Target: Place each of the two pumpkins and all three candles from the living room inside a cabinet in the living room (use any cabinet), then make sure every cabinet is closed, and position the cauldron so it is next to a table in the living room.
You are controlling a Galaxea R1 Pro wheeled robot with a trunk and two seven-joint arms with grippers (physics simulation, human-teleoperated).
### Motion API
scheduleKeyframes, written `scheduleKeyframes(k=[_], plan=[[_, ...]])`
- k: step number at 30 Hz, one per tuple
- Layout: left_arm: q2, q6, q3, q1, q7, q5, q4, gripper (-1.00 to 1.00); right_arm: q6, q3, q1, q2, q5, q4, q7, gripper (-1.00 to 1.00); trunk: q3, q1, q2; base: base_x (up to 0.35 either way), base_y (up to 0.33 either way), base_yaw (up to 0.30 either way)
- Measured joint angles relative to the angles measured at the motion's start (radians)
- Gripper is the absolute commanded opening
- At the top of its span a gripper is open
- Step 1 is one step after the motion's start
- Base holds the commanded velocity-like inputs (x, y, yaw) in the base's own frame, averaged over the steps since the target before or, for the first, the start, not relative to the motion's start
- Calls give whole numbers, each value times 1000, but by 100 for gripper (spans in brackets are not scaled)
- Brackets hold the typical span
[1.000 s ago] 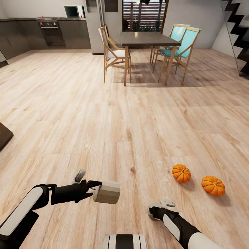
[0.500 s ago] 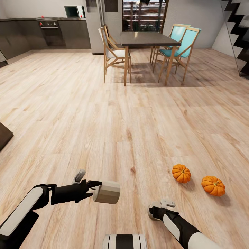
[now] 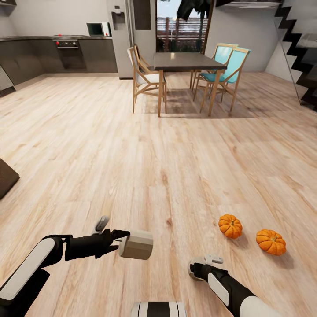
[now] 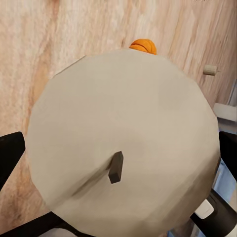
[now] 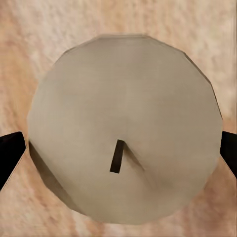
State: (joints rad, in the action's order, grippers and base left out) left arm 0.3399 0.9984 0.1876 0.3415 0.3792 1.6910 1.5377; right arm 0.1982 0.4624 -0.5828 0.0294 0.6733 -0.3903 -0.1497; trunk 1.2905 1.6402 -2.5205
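Candles blocking my wrist cameras, edges cropping the rest

In my left wrist view the candle (image 4: 123, 143) hides all but an orange sliver of a pumpkin (image 4: 143, 46); my right candle (image 5: 123, 128) covers most of the floor (image 5: 29, 29). My fingers (image 5: 10, 153) show as cropped dark tips. A dark object (image 3: 6, 177) is cut by the head view's edge.

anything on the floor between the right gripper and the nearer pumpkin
Nothing visible: only bare wooden floor lies between the right gripper and the nearer pumpkin. That gripper already holds a candle, as the left gripper does its own candle, so neither is free to pick the pumpkin up.
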Motion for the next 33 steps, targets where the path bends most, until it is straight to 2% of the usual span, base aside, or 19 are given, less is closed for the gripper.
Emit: scheduleKeyframes(k=[9,14,15,17,19,21,23,28,29,31,33], plan=[[1,-2,-1,0,5,-8,0,-100,11,-1,0,1,6,-11,0,-100,-35,-4,2,0,0,0],[3,-2,-6,0,13,-30,-35,-100,26,0,0,2,7,-13,-1,-100,-54,-6,3,0,0,0],[4,-4,-9,1,14,-49,-50,-100,48,0,0,2,8,-19,-1,-100,-58,-7,4,0,0,0],[3,-1,-13,1,15,-160,-62,-100,110,-1,0,4,6,-73,0,-100,-66,-8,4,0,0,0],[1,-6,-14,2,15,-237,-66,-100,165,-4,0,3,7,-136,-2,-100,-74,-9,4,0,0,0],[0,-8,-15,2,15,-294,-67,-100,200,-6,0,3,7,-166,-3,-100,-81,-9,5,0,0,0],[0,-7,-16,2,17,-376,-67,-100,231,-7,0,3,7,-192,-4,-100,-89,-10,5,0,0,0],[-5,-11,-16,3,25,-523,-68,-100,307,-3,1,2,7,-218,-5,-100,-108,-13,7,0,0,0],[-6,-10,-16,4,29,-541,-68,-100,315,-2,0,2,5,-223,-5,-100,-112,-13,7,0,0,0],[-11,-8,-16,6,55,-611,-68,-100,349,0,0,2,3,-260,-7,-100,-120,-14,7,0,0,0],[-13,-11,-15,7,82,-637,-68,-100,368,1,0,2,0,-285,-11,-100,-128,-15,8,0,0,0]])
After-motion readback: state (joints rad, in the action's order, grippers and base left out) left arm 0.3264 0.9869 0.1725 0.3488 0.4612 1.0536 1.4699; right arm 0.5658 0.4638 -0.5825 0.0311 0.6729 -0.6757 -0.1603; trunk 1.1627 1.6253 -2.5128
